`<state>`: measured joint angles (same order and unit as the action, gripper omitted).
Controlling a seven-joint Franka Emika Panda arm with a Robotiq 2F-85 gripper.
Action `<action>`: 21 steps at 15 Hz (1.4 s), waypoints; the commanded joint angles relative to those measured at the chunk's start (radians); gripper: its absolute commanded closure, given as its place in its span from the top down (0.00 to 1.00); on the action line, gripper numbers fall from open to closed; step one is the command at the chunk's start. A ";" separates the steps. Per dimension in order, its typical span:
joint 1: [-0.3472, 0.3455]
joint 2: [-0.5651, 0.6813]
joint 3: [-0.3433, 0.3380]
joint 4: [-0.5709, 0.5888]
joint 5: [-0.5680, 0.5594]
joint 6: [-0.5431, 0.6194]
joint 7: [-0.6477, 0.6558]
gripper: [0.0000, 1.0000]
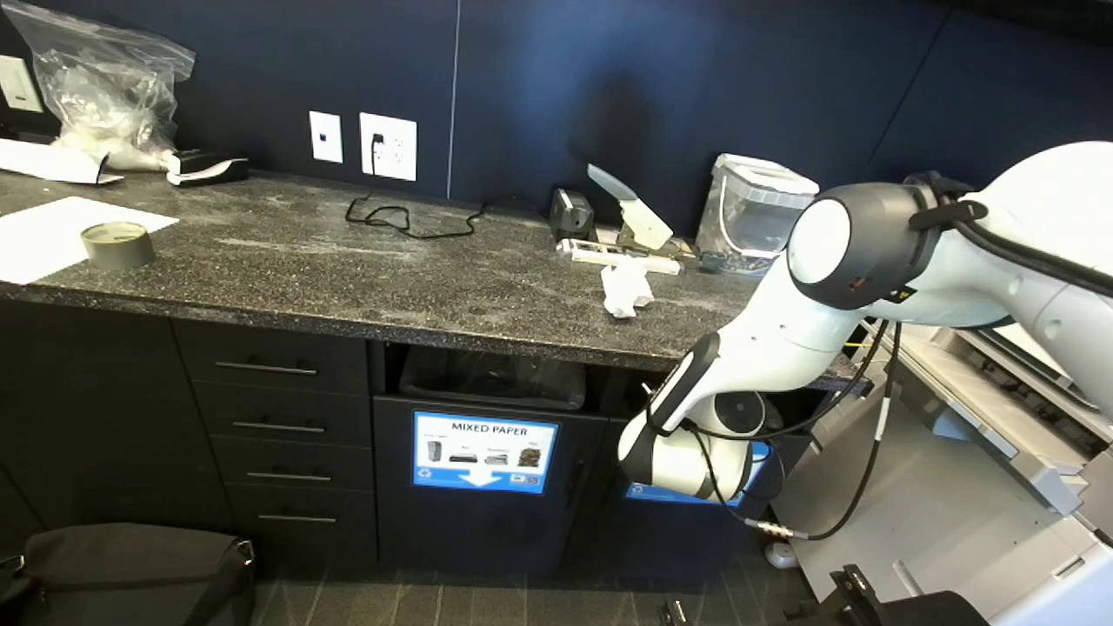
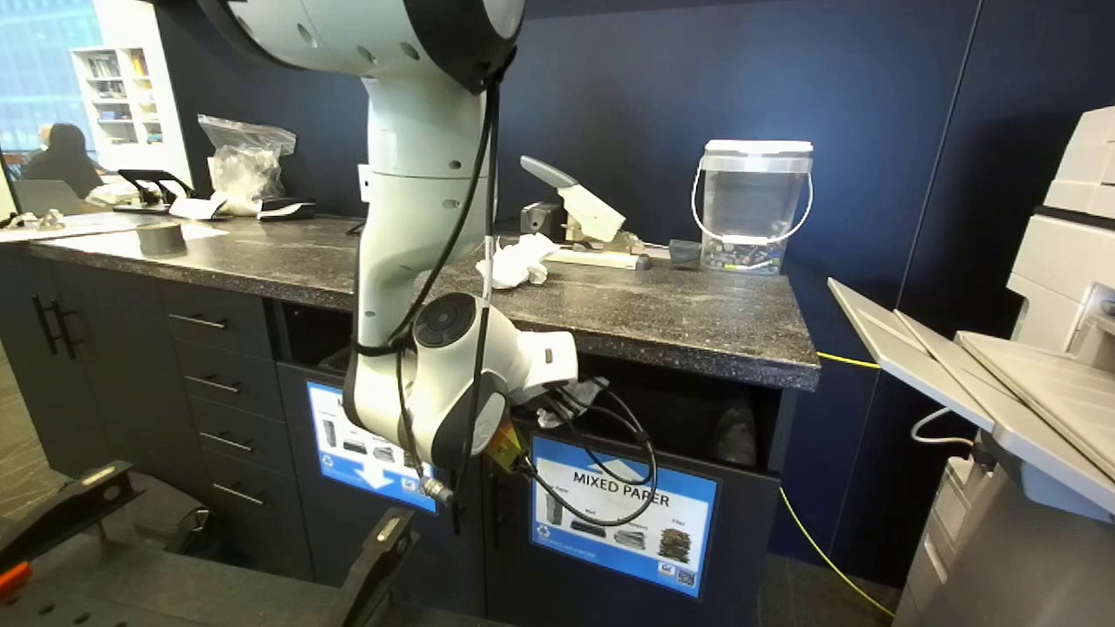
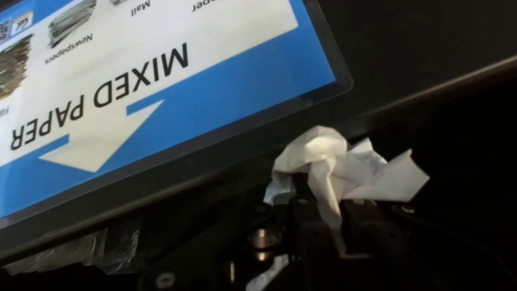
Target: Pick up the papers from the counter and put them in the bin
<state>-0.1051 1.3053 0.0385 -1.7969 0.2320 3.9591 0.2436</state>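
Observation:
In the wrist view my gripper [image 3: 332,204] is shut on a crumpled white paper [image 3: 323,155], which sticks out past the fingertips. The fingers are dark and hard to make out. The gripper is inside the dark opening above a "MIXED PAPER" bin front [image 2: 745,522]. In the first exterior view the fingers and held paper are hidden or too dark to tell. Another crumpled white paper [image 1: 624,287] lies on the counter [image 1: 417,296], in front of the paper cutter; it also shows in an exterior view [image 2: 518,261].
A paper cutter [image 1: 643,224] and a clear lidded bucket [image 2: 756,205] stand at the counter's back. Flat white sheets [image 1: 39,230] and a tape roll [image 1: 117,245] lie at the far left. A second bin opening [image 1: 496,378] is beside this one. A printer [image 1: 922,452] stands at the side.

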 commanded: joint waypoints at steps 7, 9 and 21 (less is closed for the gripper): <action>-0.006 0.112 0.009 0.193 0.057 0.045 0.005 0.13; -0.006 0.122 0.009 0.210 0.054 0.039 0.001 0.12; -0.002 0.109 0.003 0.225 0.052 0.017 -0.022 1.00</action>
<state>-0.1101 1.4143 0.0398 -1.5915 0.2675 3.9694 0.2504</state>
